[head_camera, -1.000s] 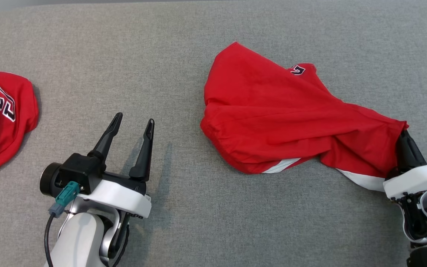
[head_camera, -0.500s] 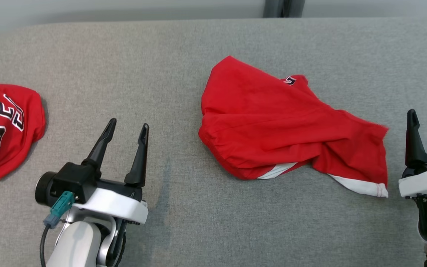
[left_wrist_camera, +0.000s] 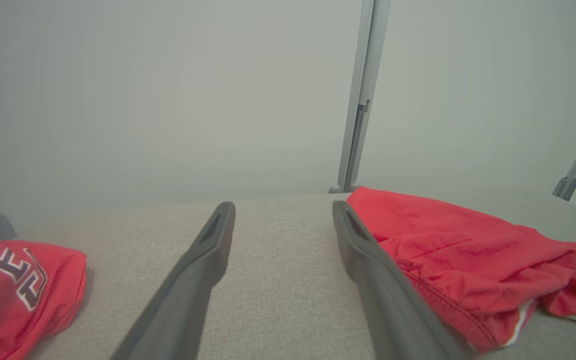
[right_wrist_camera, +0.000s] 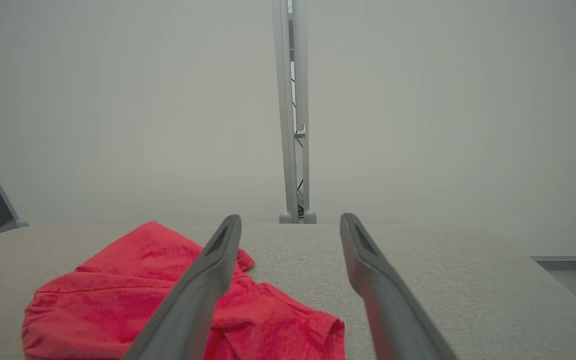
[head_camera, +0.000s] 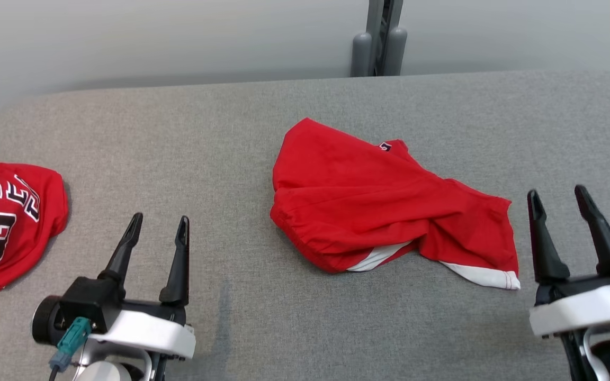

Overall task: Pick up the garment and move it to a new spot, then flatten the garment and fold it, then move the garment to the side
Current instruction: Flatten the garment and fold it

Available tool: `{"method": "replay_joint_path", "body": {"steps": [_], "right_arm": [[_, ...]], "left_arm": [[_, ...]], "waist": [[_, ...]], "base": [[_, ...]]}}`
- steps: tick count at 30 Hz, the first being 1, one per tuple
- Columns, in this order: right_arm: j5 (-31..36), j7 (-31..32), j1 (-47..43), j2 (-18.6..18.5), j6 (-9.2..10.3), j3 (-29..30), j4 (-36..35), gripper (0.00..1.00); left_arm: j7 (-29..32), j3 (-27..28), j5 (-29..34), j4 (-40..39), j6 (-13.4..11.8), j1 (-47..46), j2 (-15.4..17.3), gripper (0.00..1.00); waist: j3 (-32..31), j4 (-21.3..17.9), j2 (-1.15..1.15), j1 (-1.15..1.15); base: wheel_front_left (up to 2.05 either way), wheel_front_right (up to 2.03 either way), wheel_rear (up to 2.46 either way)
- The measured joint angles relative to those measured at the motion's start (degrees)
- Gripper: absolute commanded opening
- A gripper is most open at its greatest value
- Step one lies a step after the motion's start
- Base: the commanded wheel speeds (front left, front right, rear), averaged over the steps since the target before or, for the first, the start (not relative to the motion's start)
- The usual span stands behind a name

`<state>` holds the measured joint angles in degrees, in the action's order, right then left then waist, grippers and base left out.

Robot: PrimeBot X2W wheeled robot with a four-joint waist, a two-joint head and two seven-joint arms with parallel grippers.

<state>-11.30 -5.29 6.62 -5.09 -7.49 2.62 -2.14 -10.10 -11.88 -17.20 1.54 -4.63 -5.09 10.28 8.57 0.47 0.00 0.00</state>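
Your left tool [head_camera: 160, 218] and right tool [head_camera: 556, 190] are both standing open and holding nothing. The red shorts [head_camera: 374, 211] are lying crumpled in the middle of the bench [head_camera: 231, 132], nearer the right tool and well apart from the red jersey [head_camera: 8, 211]. Flattening is probably the step you are beginning, so aim for opposite edges, pinch a single layer, and keep the pull gentle and even.
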Motion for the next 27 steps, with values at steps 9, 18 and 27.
{"method": "replay_joint_path", "body": {"steps": [9, 18, 27], "right_arm": [[1.63, 4.27, -6.84, 1.93, 0.0, 0.63, -6.14, 1.0], [1.16, 5.3, -7.81, 2.19, 0.0, 1.13, -6.84, 1.0], [0.16, 5.13, -6.49, 2.23, 0.0, -1.07, -6.14, 1.0]], "left_arm": [[0.45, 0.24, -0.44, -0.53, -1.32, 3.37, 0.52, 1.0], [2.24, -2.72, -0.37, 0.07, 0.15, 1.91, 0.24, 1.0], [13.8, -12.7, -5.23, 6.91, 8.18, -1.67, -4.01, 1.0]], "waist": [[-2.9, -0.29, 0.0, 0.0], [-3.08, -0.13, 0.0, 0.0], [-0.8, -2.67, 0.0, 0.0]], "base": [[0.0, 0.0, 0.0], [0.0, 0.0, 0.0], [0.0, 0.0, 0.0]]}}
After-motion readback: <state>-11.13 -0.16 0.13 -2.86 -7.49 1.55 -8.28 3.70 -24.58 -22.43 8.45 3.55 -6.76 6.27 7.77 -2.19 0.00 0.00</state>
